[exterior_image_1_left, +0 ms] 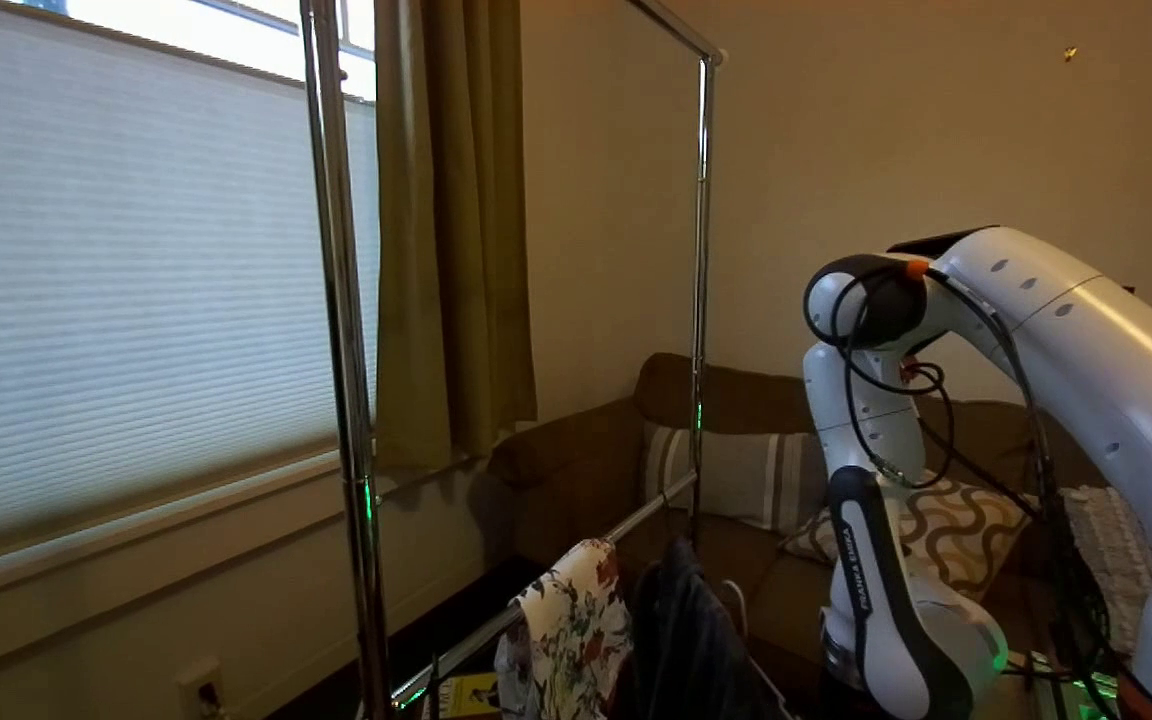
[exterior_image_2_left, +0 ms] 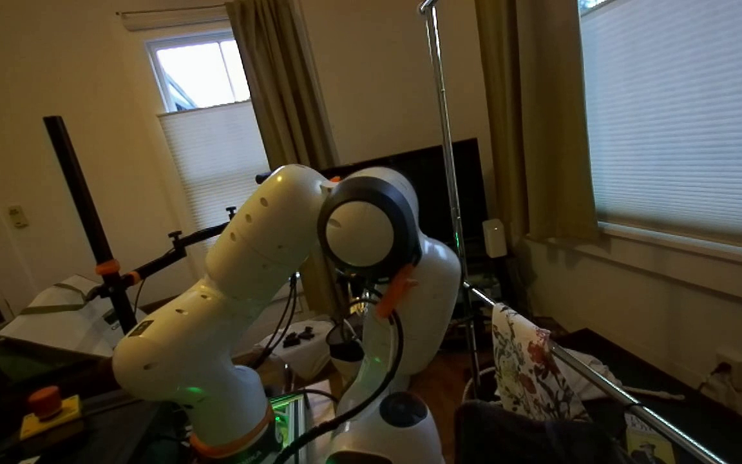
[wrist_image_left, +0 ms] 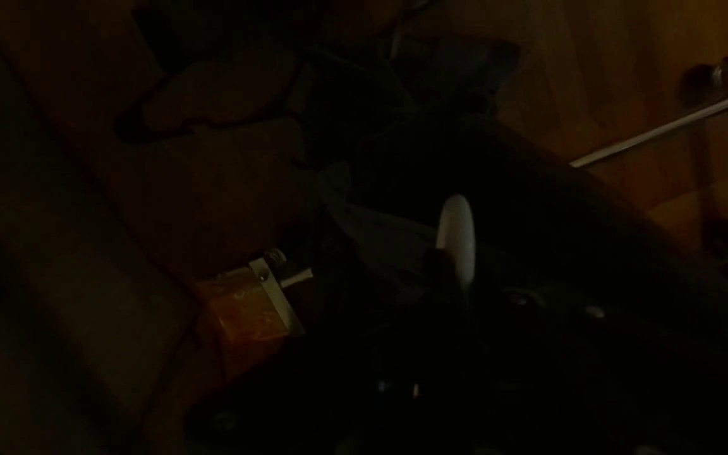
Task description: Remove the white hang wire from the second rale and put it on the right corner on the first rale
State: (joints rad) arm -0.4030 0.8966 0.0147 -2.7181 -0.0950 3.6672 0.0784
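the black gripper [wrist_image_left: 455, 300] extends from the lower edge of the wrist view. the thin white clothes hanger [wrist_image_left: 457, 237] shows just above the jaws. jaw state, gripping or spread: gripping. in an exterior view, the hanger's curved hook [exterior_image_1_left: 736, 600] stands just beside the dark fabric garment [exterior_image_1_left: 681, 630], apart from the silver-grey metal lower crossbar [exterior_image_1_left: 651, 510]. the silver-grey metal topmost crossbar [exterior_image_1_left: 676, 27] meets a chrome upright [exterior_image_1_left: 704, 200]. crumpled white cloth [exterior_image_2_left: 587, 367] lies near a corner of the low dark desk-like surface [exterior_image_2_left: 641, 364].
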